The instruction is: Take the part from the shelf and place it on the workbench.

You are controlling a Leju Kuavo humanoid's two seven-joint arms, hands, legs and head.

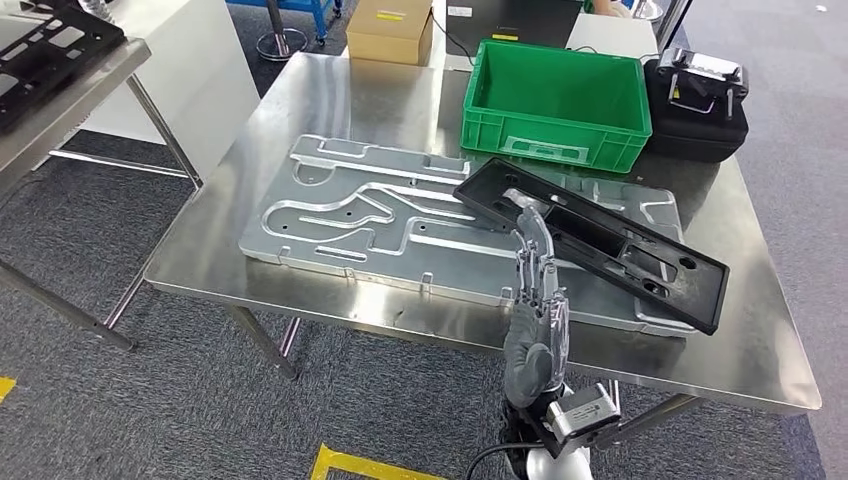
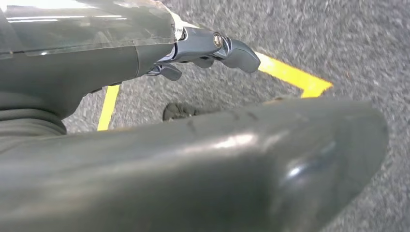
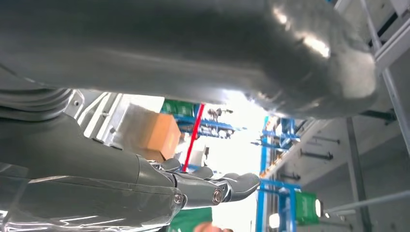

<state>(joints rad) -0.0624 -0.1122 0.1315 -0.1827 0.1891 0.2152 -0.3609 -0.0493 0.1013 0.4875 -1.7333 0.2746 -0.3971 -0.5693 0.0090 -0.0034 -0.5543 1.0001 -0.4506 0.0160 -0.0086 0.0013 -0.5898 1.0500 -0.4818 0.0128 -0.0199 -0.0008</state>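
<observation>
Black part (image 1: 590, 236) flat on workbench (image 1: 300, 110); right hand (image 1: 535, 300) outstretched, empty.

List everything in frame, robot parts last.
workbench: 1, bare steel, centre of the head view
aluminium fixture plate: 1, silver with routed grooves, flat on the workbench
black plastic part: 1, black, long frame lying across the plate's right half
green crate: 1, green, far side of the workbench, looks empty
black case: 1, black, just right of the crate
cardboard box: 1, brown, beyond the workbench
shelf: 1, steel, far left, with another black part on it
floor tape: yellow, on grey carpet
right hand: 1, grey, fingers straight, at the part's near edge
left hand: 1, grey, above the floor, holding nothing
</observation>
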